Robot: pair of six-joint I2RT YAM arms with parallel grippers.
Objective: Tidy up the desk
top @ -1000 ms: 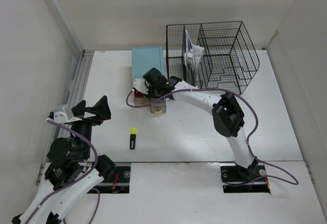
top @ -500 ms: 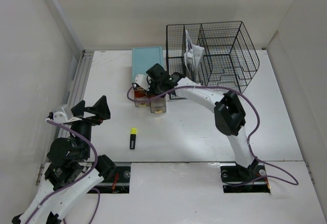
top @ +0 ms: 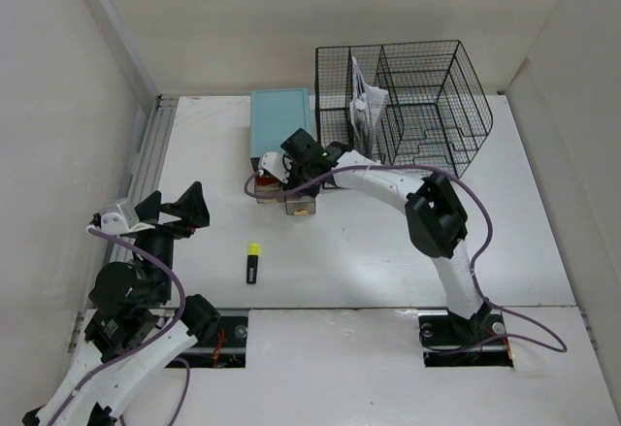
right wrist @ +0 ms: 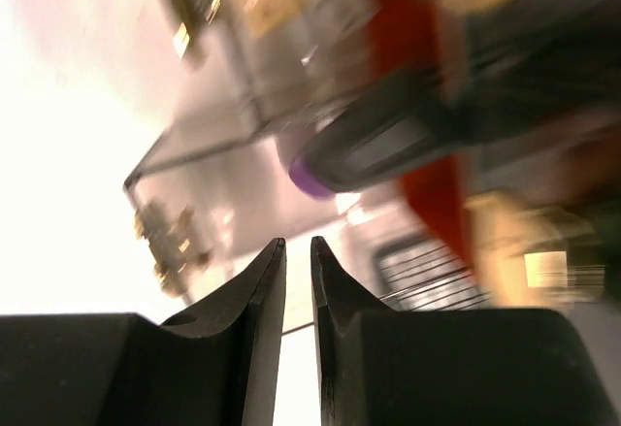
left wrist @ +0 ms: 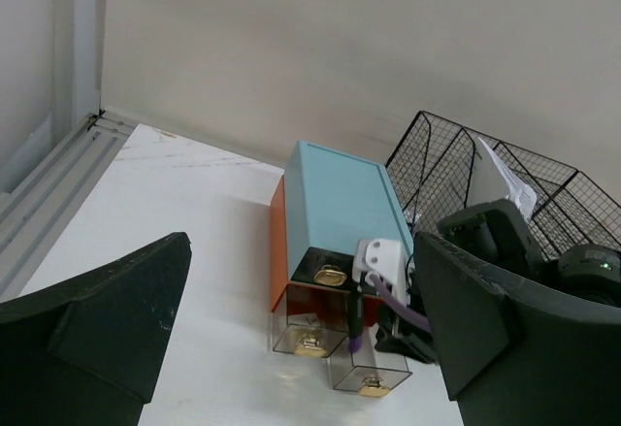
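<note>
Your left claw (top: pixel 173 205) gaped wide, empty, over the desk's (top: pixel 388 251) left side. Your right claw (right wrist: pixel 296 244) stood at narrow slit, gripping nothing, at drawer box (top: pixel 281 120). Print on paper (top: pixel 364 101) was too small to read.

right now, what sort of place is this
Probably a robot lab cell staged as an office: a white desk boxed in by bare walls, a black wire file rack, a teal-topped drawer box, two arms bolted at the near edge.

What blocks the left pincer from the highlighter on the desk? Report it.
Nothing visible. The left pincer hangs open, and only bare desk lies between it and the highlighter. The right pincer is away at the drawer box.
</note>
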